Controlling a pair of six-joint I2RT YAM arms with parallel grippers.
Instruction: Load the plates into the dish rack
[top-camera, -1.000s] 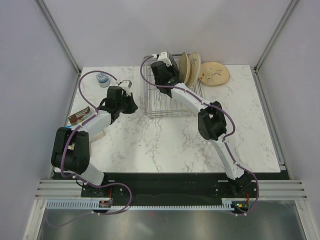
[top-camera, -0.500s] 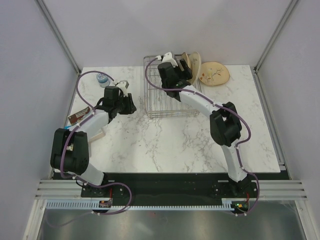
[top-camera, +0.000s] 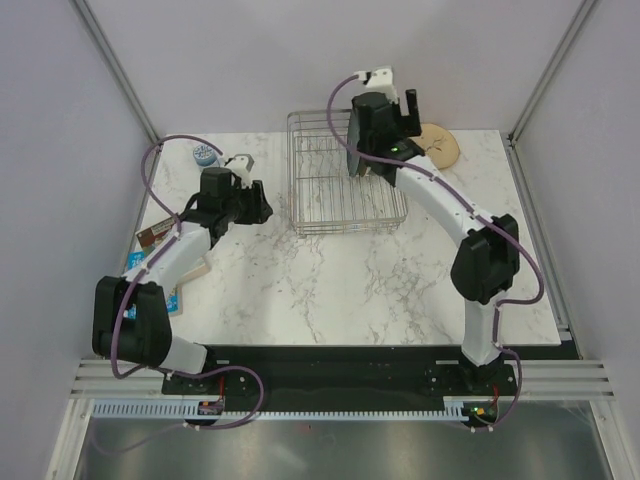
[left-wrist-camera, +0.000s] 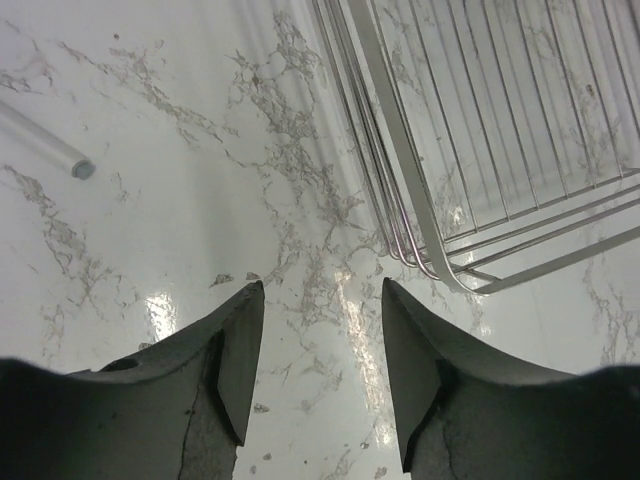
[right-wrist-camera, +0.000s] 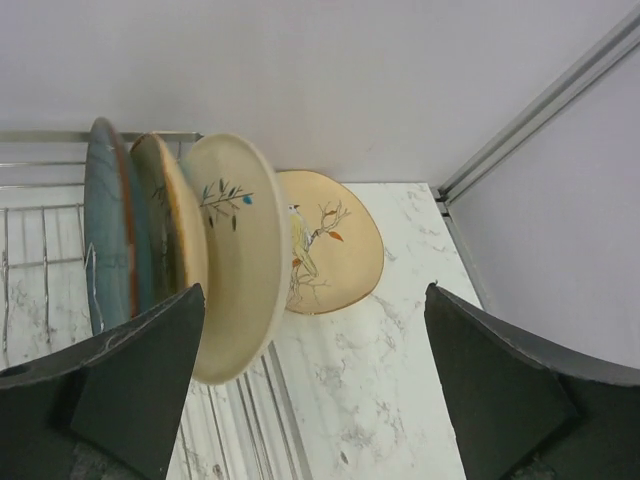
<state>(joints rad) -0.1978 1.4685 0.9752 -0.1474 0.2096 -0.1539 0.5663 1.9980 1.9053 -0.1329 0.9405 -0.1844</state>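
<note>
Plates: three racked, one on table

Right gripper (right-wrist-camera: 312, 300) gapes empty by the wire dish rack (top-camera: 340, 226); teal plate (right-wrist-camera: 105, 235), tan plate (right-wrist-camera: 160, 215) and leaf-sprig plate (right-wrist-camera: 240, 270) stand on edge there, hidden by the arm from above; bird-painted plate (right-wrist-camera: 330, 240) lies flat just beside. Left gripper (left-wrist-camera: 320, 340), fingers parted, hovers over marble table (left-wrist-camera: 150, 250) at the rack's corner; clear tube (left-wrist-camera: 40, 145) nearby; packet (top-camera: 152, 236) print unreadable.

Table (left-wrist-camera: 140, 240) white marble-look with grey veins, smooth, polished, glare patches on it. Dish rack (left-wrist-camera: 470, 140) thin silver metal wire, shiny. Plates (right-wrist-camera: 240, 260) look like glazed ceramic (can't confirm), smooth, soft sheen; teal plate (right-wrist-camera: 103, 230) a bit glossier, streaky. Left gripper (left-wrist-camera: 320, 300) matt dark grey plastic, slightly grainy; right gripper (right-wrist-camera: 310, 320) same. Arm shells (top-camera: 432, 192) smooth white and black plastic. Walls (top-camera: 250, 60) matt pale panels
</note>
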